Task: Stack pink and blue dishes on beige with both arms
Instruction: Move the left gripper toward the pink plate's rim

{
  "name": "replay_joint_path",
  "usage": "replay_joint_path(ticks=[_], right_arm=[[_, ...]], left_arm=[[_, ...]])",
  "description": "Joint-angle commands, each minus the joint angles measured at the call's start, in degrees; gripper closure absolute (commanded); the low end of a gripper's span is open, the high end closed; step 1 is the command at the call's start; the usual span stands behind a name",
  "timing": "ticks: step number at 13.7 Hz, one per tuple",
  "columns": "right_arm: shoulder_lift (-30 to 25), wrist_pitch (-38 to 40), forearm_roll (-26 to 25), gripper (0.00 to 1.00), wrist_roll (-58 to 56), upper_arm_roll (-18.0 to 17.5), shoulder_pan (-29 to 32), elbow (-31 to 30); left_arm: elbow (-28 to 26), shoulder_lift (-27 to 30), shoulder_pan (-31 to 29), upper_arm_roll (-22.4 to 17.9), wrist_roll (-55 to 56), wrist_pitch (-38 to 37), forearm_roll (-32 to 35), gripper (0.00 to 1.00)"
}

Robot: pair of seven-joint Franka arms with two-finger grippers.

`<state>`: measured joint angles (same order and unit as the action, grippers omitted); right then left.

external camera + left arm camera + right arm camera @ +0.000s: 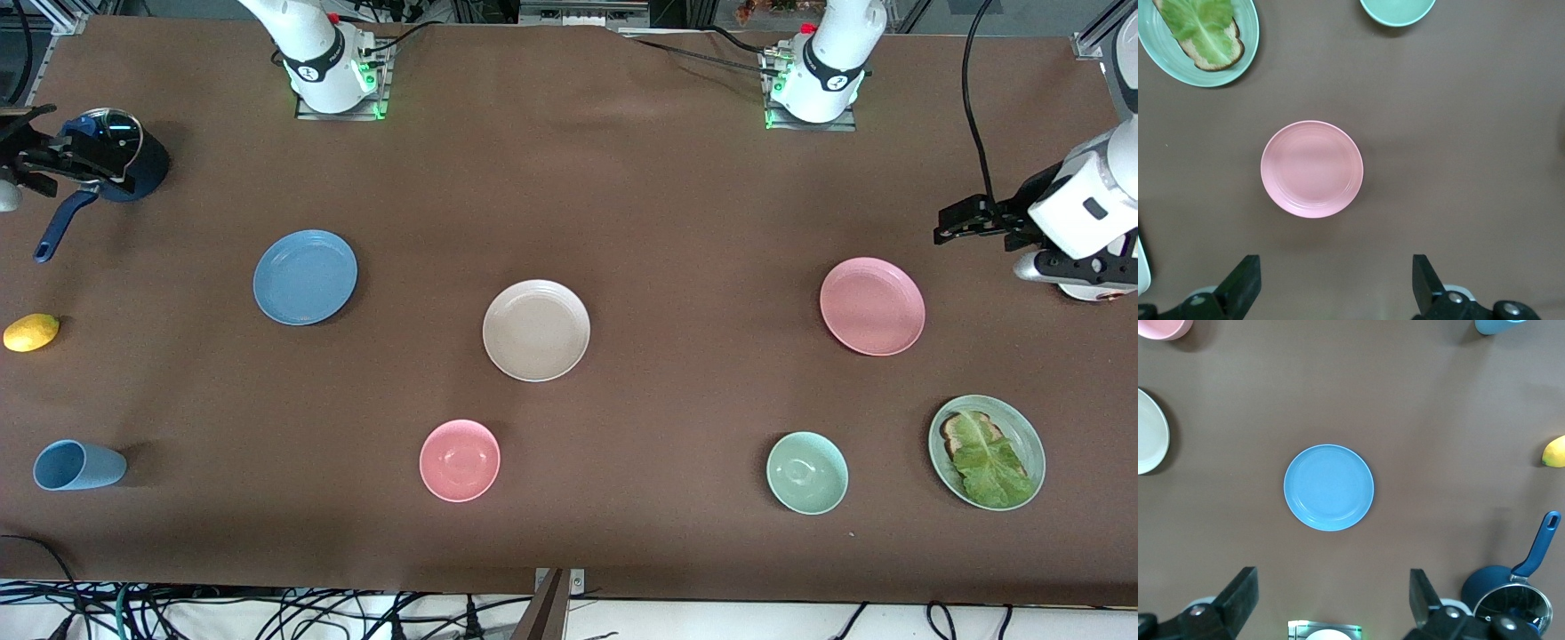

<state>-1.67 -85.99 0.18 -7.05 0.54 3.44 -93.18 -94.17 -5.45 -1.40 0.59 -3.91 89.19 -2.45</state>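
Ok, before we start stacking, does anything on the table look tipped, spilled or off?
Only the light blue cup lies on its side, toward the right arm's end. The blue plate, beige plate and pink plate sit flat and apart.

Legible text: none. The dark bands on both arm bases [311, 67] carry markings too small to make out.

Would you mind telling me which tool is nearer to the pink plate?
Left. The left tool, open, hangs up beside the pink plate; the right tool, open, is over the blue pot.
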Motion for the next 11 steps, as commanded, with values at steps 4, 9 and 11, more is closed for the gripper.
replay_joint_path(ticks=[4, 9, 11], right_arm=[[0.3, 0.1, 0.3, 0.00, 0.4, -0.2, 0.3, 0.8], [0.2, 0.7, 0.5, 0.00, 0.3, -0.3, 0.3, 0.8], [0.2, 0.7, 0.4, 0.00, 0.3, -0.3, 0.2, 0.8]], left_arm=[[0.9, -4.7, -0.6, -0.1, 0.4, -1.1, 0.4, 0.00], [0.2, -9.8, -5.7, -0.1, -0.5, 0.8, -4.2, 0.00], [-3.4, -9.6, -6.6, 0.0, -4.0, 4.5, -4.5, 0.00]])
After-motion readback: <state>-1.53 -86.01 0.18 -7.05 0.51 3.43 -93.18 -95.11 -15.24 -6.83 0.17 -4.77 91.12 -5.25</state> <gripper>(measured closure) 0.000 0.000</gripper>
